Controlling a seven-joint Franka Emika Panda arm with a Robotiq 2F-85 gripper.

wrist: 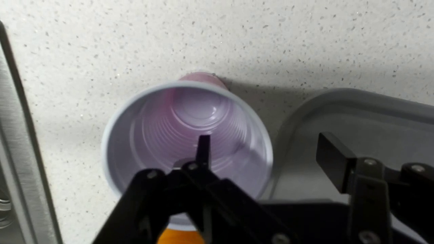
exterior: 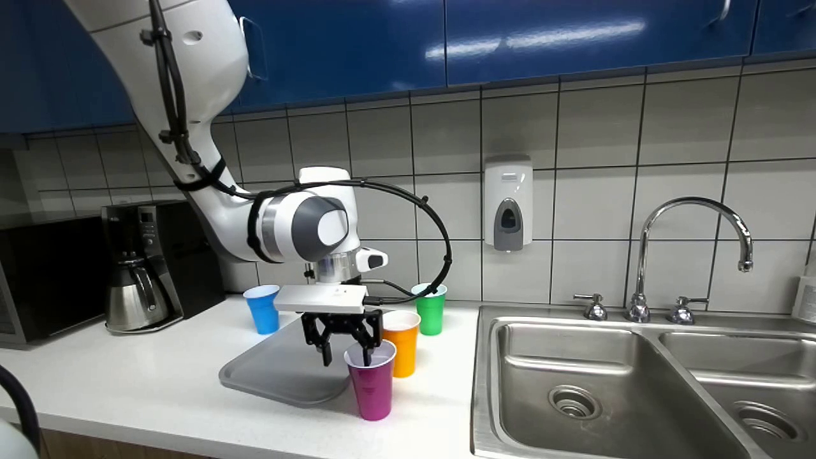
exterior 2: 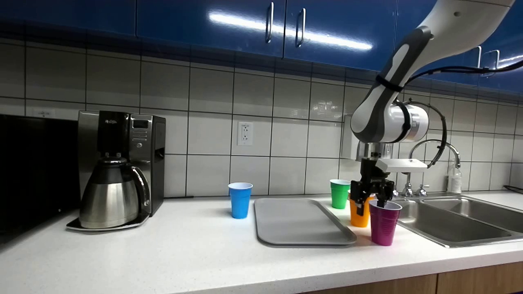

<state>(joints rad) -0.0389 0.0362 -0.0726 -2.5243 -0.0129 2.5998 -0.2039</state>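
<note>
My gripper (exterior: 347, 358) is open, with its fingers wide apart. One fingertip points into the mouth of the purple cup (exterior: 373, 389). The other finger is outside the cup, over the grey tray's side; it also shows in an exterior view (exterior 2: 370, 208). In the wrist view the cup (wrist: 234, 135) has a pale inside and no contents that I can see. The gripper (wrist: 262, 149) spans its rim there. The cup stands upright on the counter, beside the tray (exterior: 268, 373). An orange cup (exterior: 403, 347) stands just behind the purple cup. Whether the inner finger touches the cup wall I cannot tell.
A green cup (exterior 2: 339, 196) stands behind the orange cup. A blue cup (exterior 2: 240, 202) stands by the tray's far side. A coffee maker (exterior 2: 157, 163) with a steel carafe (exterior 2: 112, 204) is farther along. A double sink (exterior: 484, 382) with a faucet (exterior: 644, 255) borders the counter.
</note>
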